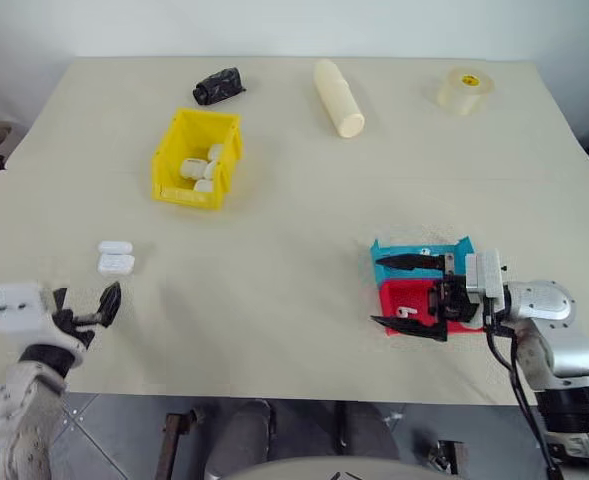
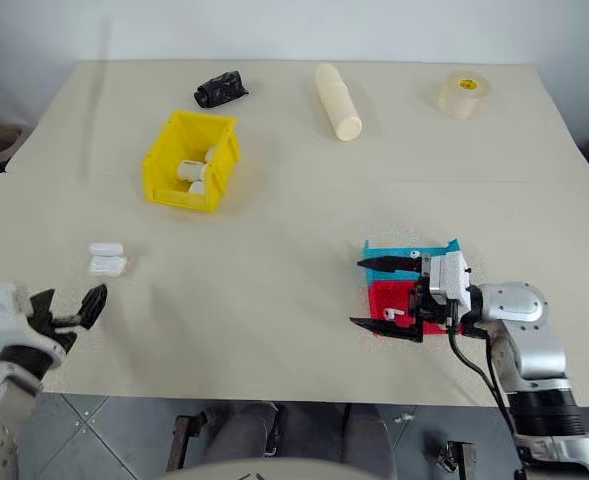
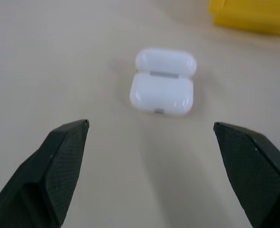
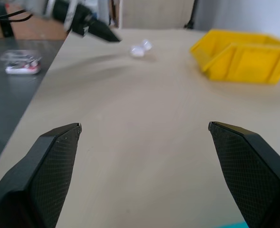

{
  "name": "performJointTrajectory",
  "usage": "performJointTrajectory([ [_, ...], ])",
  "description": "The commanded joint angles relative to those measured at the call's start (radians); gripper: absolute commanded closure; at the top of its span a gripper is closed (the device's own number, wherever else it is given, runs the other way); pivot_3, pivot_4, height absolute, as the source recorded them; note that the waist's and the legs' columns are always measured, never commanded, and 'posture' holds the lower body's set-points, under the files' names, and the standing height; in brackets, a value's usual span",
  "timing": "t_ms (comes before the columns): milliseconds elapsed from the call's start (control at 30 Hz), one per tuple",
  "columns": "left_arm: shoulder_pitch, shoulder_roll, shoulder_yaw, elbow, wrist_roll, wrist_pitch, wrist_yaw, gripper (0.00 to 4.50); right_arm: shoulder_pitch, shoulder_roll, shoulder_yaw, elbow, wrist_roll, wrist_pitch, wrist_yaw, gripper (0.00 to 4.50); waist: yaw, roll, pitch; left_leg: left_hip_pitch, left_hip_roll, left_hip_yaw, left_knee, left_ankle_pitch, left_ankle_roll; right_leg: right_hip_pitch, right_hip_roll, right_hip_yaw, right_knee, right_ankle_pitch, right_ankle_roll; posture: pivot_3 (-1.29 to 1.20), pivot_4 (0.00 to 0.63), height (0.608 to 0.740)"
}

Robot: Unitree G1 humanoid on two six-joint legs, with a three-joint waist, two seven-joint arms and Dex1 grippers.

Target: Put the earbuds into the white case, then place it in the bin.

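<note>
The white case [image 1: 116,257] lies with its lid open on the table's left side, seen close in the left wrist view as the case [image 3: 162,83]. My left gripper [image 1: 86,305] is open just short of it, near the front edge. The yellow bin [image 1: 197,158] stands farther back and holds a few white cases. One small white earbud [image 1: 406,312] lies in the red tray [image 1: 399,298], and another white bit [image 1: 426,250] lies in the blue tray [image 1: 392,250]. My right gripper [image 1: 375,291] is open and empty over these trays, pointing left.
At the back of the table are a black object [image 1: 218,86], a long cream cylinder [image 1: 338,97] and a tape roll [image 1: 464,90]. Both grippers are close to the table's front edge. The right wrist view shows the bin [image 4: 239,59] across bare tabletop.
</note>
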Motion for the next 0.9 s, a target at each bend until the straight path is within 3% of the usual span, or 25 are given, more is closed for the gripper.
performJointTrajectory([
  [33,-0.095,0.077,0.029,-0.041,-0.040,0.286,0.081,0.02,0.008,-0.006,0.001,-0.047,0.024,0.012,0.014,0.00,-0.004,0.000,0.000,0.000,0.000,0.000,0.000,0.000,0.000,0.000,0.000,0.000,0.000,0.000,0.000,0.00,0.150,0.740],
  [200,-0.380,0.168,0.037,0.060,-0.051,0.677,0.079,0.02,0.008,0.003,0.007,-0.054,0.022,0.019,0.006,0.00,-0.003,0.000,0.000,0.000,-0.001,0.001,0.000,0.000,-0.001,-0.002,0.001,0.002,0.004,0.000,-0.001,0.00,0.150,0.740],
  [267,-0.446,0.217,-0.003,0.112,-0.036,0.743,0.067,0.02,0.009,0.005,0.011,-0.062,0.026,0.024,0.009,0.00,-0.003,0.000,0.000,0.000,-0.001,0.001,0.001,0.000,-0.001,-0.002,0.002,0.002,0.005,0.000,-0.001,0.00,0.150,0.740],
  [433,-0.506,0.281,-0.077,0.191,-0.009,0.758,0.042,0.02,0.010,0.015,0.012,-0.085,0.031,0.031,-0.006,0.00,-0.015,-0.001,0.000,0.000,0.001,0.001,0.000,-0.001,-0.003,-0.004,0.003,0.004,0.007,0.000,-0.001,0.00,0.150,0.740],
  [900,-0.598,0.300,-0.198,0.316,0.102,0.733,-0.031,0.02,0.049,0.050,0.021,-0.147,0.022,0.037,-0.064,0.00,-0.011,-0.001,0.001,0.000,0.002,0.001,0.001,-0.001,-0.003,-0.004,0.004,0.004,0.006,-0.001,-0.001,0.00,0.150,0.740],
])
